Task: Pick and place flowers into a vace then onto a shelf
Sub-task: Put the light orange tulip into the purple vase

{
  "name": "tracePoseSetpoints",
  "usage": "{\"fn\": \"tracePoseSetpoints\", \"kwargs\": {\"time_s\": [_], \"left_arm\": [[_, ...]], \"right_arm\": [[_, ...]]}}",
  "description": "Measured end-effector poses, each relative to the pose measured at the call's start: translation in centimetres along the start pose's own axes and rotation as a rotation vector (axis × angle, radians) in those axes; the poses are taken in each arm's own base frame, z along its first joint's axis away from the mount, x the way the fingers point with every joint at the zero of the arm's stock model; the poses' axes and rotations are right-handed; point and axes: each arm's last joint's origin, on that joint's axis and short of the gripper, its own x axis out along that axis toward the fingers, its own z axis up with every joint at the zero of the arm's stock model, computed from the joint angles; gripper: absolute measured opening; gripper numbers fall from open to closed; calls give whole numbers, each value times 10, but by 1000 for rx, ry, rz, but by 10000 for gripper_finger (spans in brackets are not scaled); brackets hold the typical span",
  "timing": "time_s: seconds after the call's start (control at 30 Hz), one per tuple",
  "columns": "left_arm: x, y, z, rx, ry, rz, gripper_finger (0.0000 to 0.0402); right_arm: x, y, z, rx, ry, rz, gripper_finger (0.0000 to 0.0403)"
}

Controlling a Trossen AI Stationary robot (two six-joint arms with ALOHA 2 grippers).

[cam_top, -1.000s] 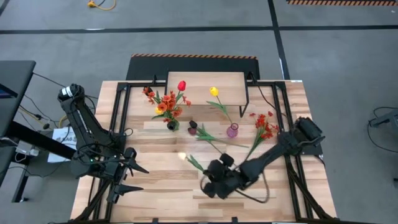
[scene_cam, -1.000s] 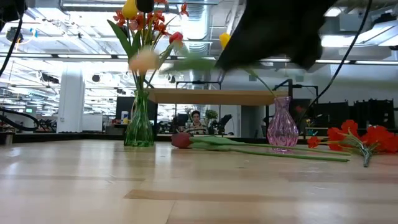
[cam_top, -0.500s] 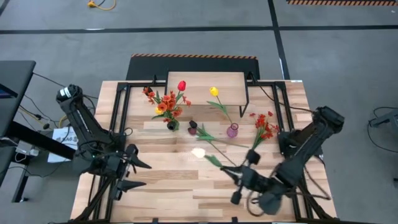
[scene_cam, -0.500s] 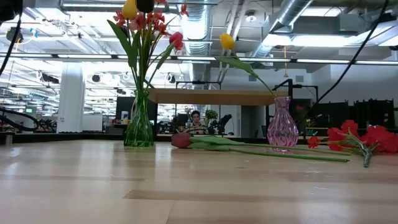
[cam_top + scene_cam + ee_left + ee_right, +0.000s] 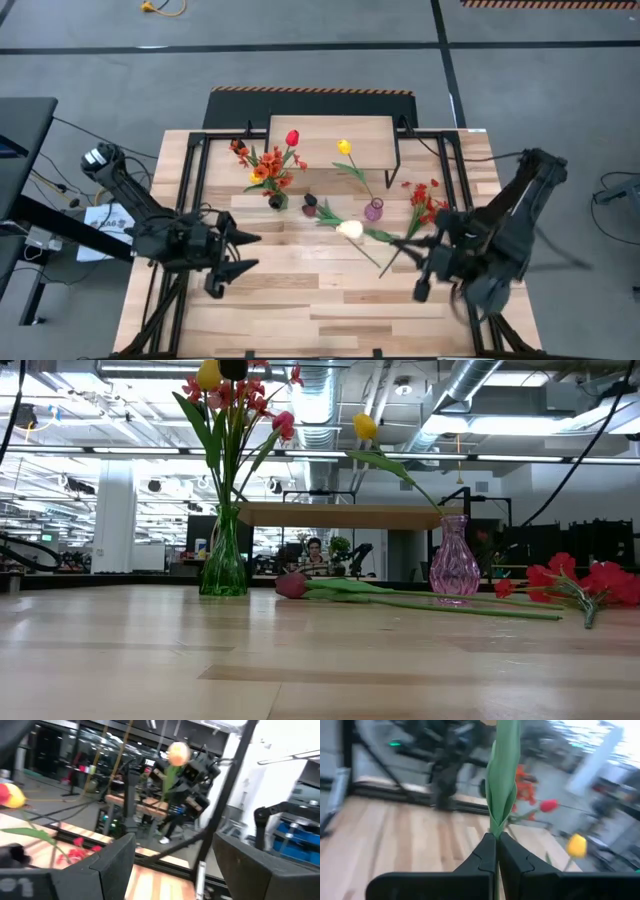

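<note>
Table (image 5: 270,300) centre: left gripper (image 5: 243,252) hovers with jaws spread, empty; green vase (image 5: 276,201) holds a bouquet before the shelf (image 5: 330,130); right gripper (image 5: 412,243) pinches a cream tulip (image 5: 350,230) stem, lifted near the pink vase (image 5: 373,210)

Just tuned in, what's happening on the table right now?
The right gripper is shut on the stem of a cream tulip and holds it above the table. The left gripper is open and empty at the table's left side. A green vase already holds several flowers, a pink vase holds a yellow tulip, and both stand in front of the shelf. A maroon tulip and a red-orange spray lie on the table.
</note>
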Motion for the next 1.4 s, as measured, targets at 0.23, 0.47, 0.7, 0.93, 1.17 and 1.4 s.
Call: {"fn": "tracePoseSetpoints", "kwargs": {"time_s": [0.23,0.47,0.7,0.93,1.17,1.4], "left_arm": [[23,15,-7,49,-8,42,256],[35,26,-8,105,-9,-21,256],[38,27,-6,179,-13,-25,256],[37,25,-7,242,1,-79,256],[37,23,-13,291,52,-177,256],[37,24,-16,319,83,-175,256]], "right_arm": [[3,-53,-7,-43,-176,582,0],[40,-45,-58,139,-523,601,0],[53,-31,-103,231,-830,343,0],[64,-39,-134,269,-853,74,0],[93,-53,-149,279,-749,-39,0],[107,-67,-160,328,-699,-106,0]]}}
